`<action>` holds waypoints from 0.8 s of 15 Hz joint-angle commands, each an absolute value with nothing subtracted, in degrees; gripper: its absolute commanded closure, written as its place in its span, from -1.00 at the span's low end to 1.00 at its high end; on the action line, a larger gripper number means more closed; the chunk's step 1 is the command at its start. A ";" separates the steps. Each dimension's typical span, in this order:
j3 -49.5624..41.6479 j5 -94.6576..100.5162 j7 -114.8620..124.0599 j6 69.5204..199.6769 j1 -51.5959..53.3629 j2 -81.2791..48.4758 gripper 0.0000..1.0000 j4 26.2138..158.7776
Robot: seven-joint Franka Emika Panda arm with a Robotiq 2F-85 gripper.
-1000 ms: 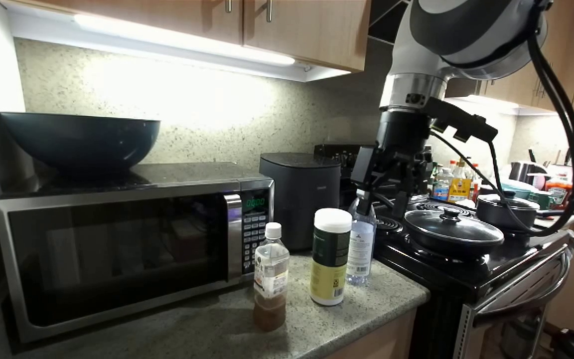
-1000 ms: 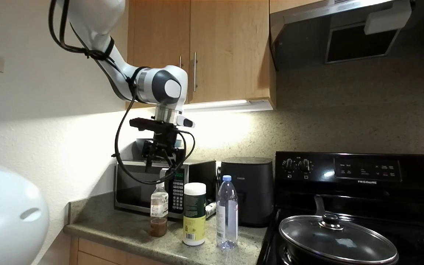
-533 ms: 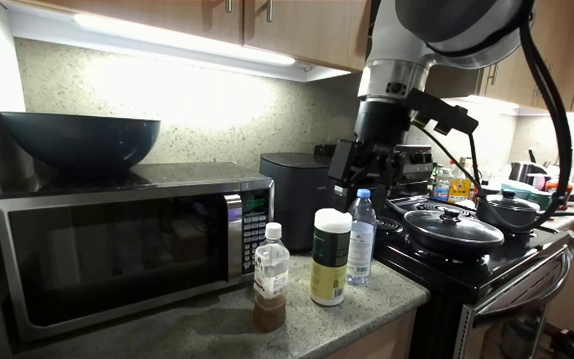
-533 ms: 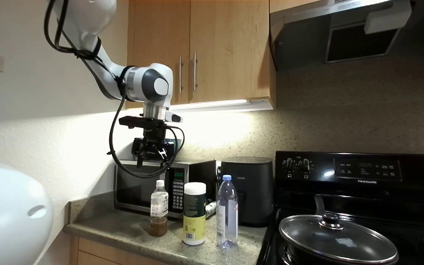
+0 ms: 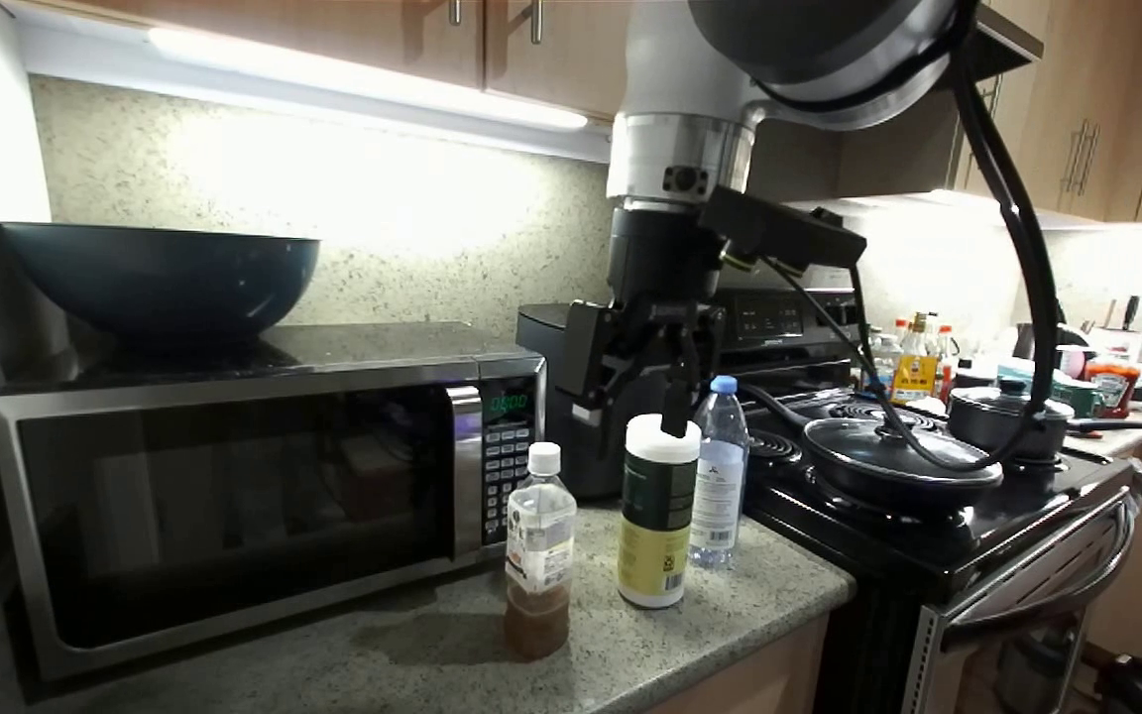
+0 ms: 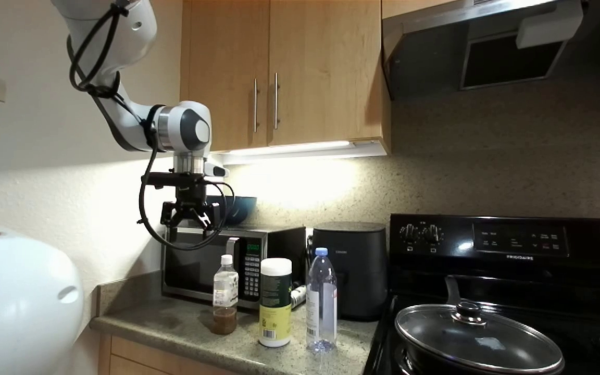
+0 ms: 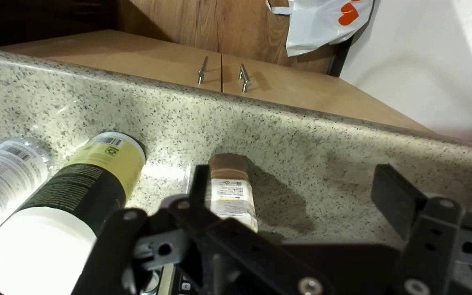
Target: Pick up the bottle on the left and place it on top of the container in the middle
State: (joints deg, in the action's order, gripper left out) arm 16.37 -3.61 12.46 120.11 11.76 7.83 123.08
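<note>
The bottle [image 5: 539,558] stands upright on the counter in both exterior views [image 6: 225,298], with a white cap and brown liquid low down. In the wrist view the bottle [image 7: 232,198] shows beside the left finger; its cap is hidden behind the gripper. The container [image 5: 657,511], with a white lid and dark and yellow bands, stands right of the bottle in both exterior views [image 6: 275,302]. It is at the left in the wrist view [image 7: 90,188]. My gripper [image 5: 632,418] is open and empty, above counter level, and left of the bottle in an exterior view [image 6: 191,233]. Its fingers are wide apart [image 7: 293,180].
A clear water bottle [image 5: 719,486] stands close beside the container. A microwave [image 5: 264,496] with a dark bowl [image 5: 165,283] on it and a black air fryer [image 6: 352,271] stand behind. A stove with a lidded pan [image 6: 479,333] is at the right. A cabinet [image 6: 326,73] hangs above.
My gripper has moved left in both exterior views and looks more level. In an exterior view it no longer covers the water bottle's cap. It stays open; the bottle and container have not moved.
</note>
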 commanded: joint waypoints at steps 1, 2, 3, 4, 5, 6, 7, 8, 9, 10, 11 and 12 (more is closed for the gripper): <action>15.93 -3.33 12.57 119.94 12.50 7.19 -1.00 122.55; 15.92 -3.25 12.57 119.94 12.53 6.85 -1.00 122.29; 15.88 -3.21 12.57 119.94 12.53 6.70 -1.00 122.15; 15.87 -3.20 12.57 119.94 12.53 6.66 -1.00 122.11; 15.87 -3.20 12.57 119.94 12.53 6.66 -1.00 122.10; 15.87 -3.20 12.57 119.94 12.53 6.66 -1.00 122.10; 16.13 -2.43 12.89 120.51 12.64 5.66 -1.00 121.23; 16.44 -1.63 14.11 120.62 12.73 4.62 -1.00 120.15; 16.72 -1.11 14.59 120.73 12.95 3.68 -1.00 119.00; 16.99 -0.51 15.30 120.68 13.19 2.61 -1.00 117.62; 17.25 0.31 16.26 120.57 13.46 1.39 -1.00 116.03; 17.37 0.99 17.02 120.38 13.76 0.29 -1.00 114.56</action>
State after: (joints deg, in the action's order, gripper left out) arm 16.81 -2.10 13.27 120.13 12.71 4.24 119.08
